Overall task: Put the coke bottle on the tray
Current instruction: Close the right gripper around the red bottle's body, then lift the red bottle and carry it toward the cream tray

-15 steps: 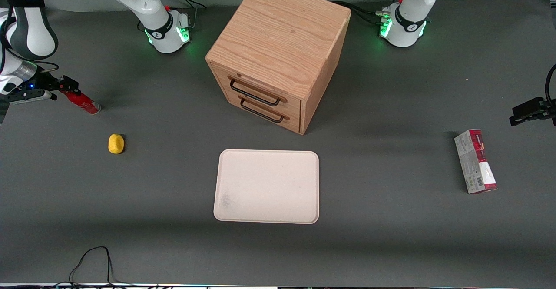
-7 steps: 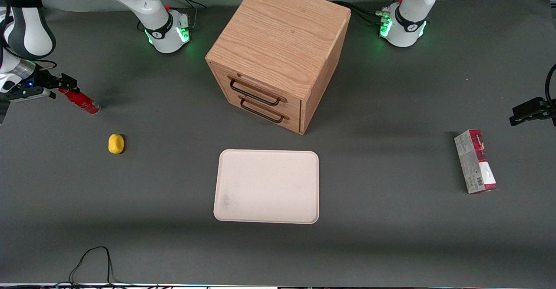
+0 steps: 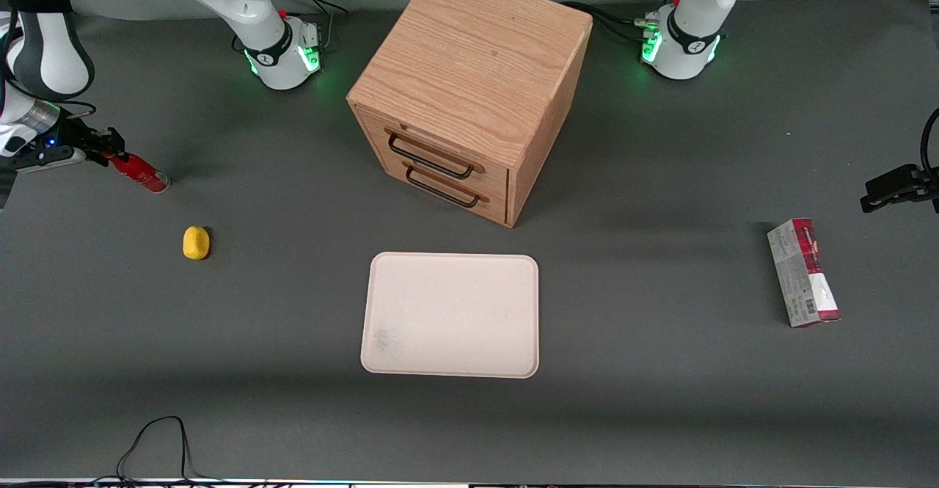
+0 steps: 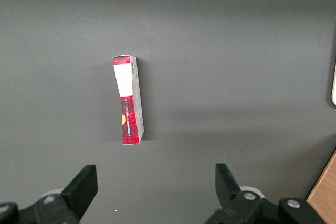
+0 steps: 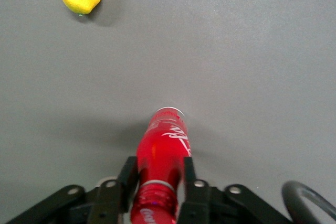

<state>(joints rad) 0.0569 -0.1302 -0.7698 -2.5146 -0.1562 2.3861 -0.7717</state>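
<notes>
A small, slim, all-red coke bottle [image 3: 139, 172] stands upright at the far left edge of the front view, its base resting on the dark grey tabletop [image 3: 660, 370] and its neck raised. The black two-finger claw [image 3: 110, 147] is clamped on the bottle near its neck; the wrist view shows the fingers [image 5: 127, 178] pressed against both sides of the red body [image 5: 163, 156]. A small yellow lemon-shaped object [image 3: 196, 243] sits on the tabletop near the bottle, closer to the front camera. The flat cream-white rectangular tray [image 3: 381, 359] with rounded corners lies at lower centre of the frame, well apart from the bottle. Above it stands a wooden two-drawer cabinet [image 3: 469, 84]. A red-and-grey rectangular carton [image 3: 802, 271] lies at the right edge.
</notes>
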